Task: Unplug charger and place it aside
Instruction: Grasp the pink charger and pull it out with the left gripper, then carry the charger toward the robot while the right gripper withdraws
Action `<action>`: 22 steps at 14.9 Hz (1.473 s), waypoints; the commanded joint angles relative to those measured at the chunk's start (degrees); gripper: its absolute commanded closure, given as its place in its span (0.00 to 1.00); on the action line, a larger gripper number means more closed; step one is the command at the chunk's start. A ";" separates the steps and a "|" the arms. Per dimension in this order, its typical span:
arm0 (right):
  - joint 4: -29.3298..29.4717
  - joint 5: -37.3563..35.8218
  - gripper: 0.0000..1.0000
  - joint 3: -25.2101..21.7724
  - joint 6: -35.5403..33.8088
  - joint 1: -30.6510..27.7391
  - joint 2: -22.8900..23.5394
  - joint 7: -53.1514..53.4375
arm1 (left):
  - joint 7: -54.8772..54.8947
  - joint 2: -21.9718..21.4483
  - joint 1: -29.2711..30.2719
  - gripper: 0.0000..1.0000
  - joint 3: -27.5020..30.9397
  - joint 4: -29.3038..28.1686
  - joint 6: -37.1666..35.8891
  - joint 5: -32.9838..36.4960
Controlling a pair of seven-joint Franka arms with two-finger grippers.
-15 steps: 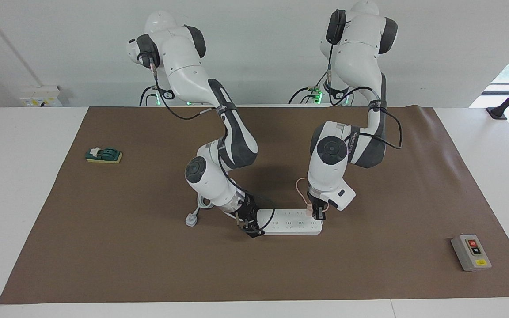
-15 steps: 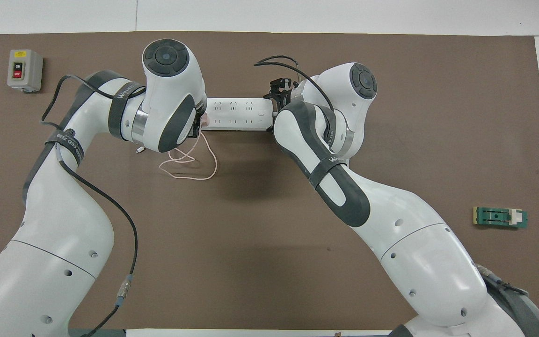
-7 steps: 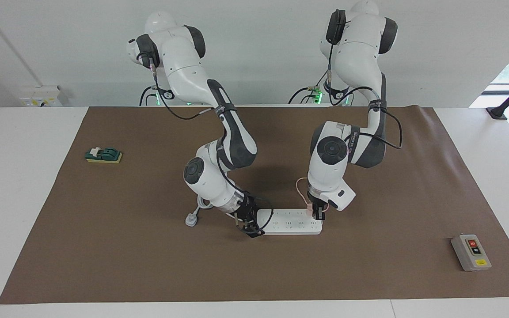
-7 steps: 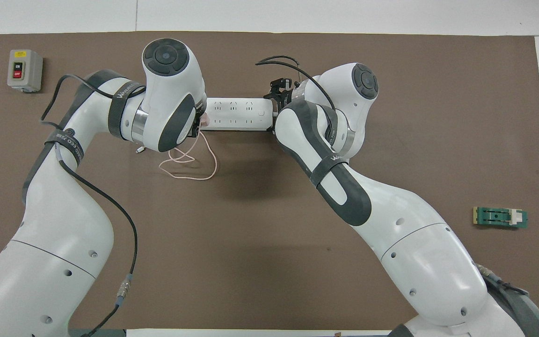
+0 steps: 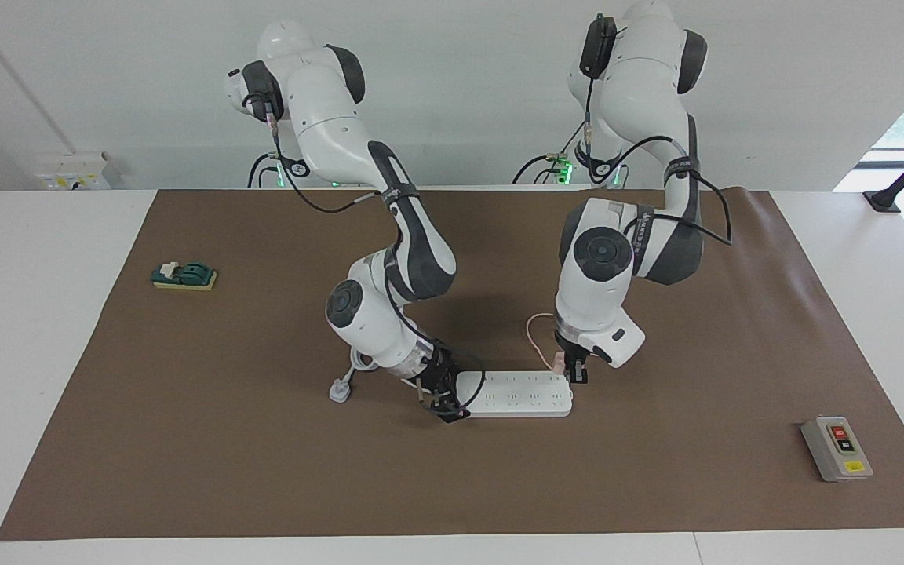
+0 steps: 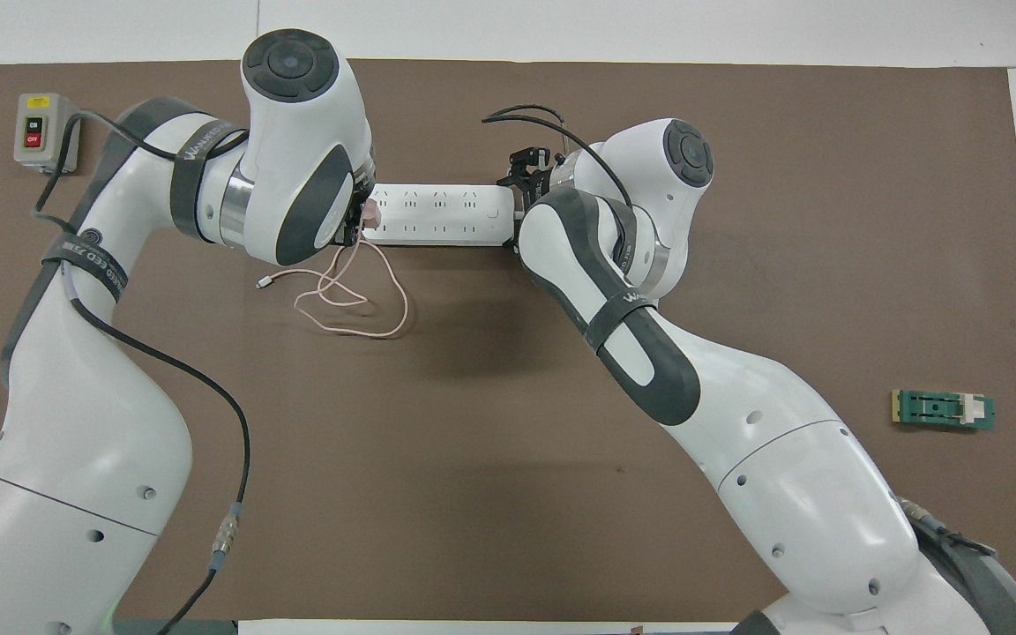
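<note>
The pale pink charger (image 5: 559, 362) (image 6: 371, 212) is pinched in my left gripper (image 5: 575, 374) (image 6: 356, 226), which is shut on it. It hangs just over the end of the white power strip (image 5: 516, 394) (image 6: 437, 214) that points toward the left arm. Whether its prongs are clear of the socket is hidden. Its thin pink cable (image 5: 532, 328) (image 6: 358, 304) loops on the mat nearer to the robots than the strip. My right gripper (image 5: 440, 400) (image 6: 526, 172) rests low on the strip's other end, where the thick cord leaves.
A grey switch box (image 5: 836, 449) (image 6: 47, 132) sits farther from the robots at the left arm's end. A green block (image 5: 184, 275) (image 6: 943, 410) lies toward the right arm's end. The strip's white plug (image 5: 340, 390) lies beside the right arm's wrist. The brown mat (image 5: 264, 471) covers the table.
My left gripper has risen with the charger. The right arm has barely moved.
</note>
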 commanded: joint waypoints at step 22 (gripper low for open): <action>-1.53 -12.83 0.00 -2.28 -15.91 -3.16 -12.29 -10.86 | 88.70 -34.58 8.72 1.00 0.19 -41.11 5.96 -3.71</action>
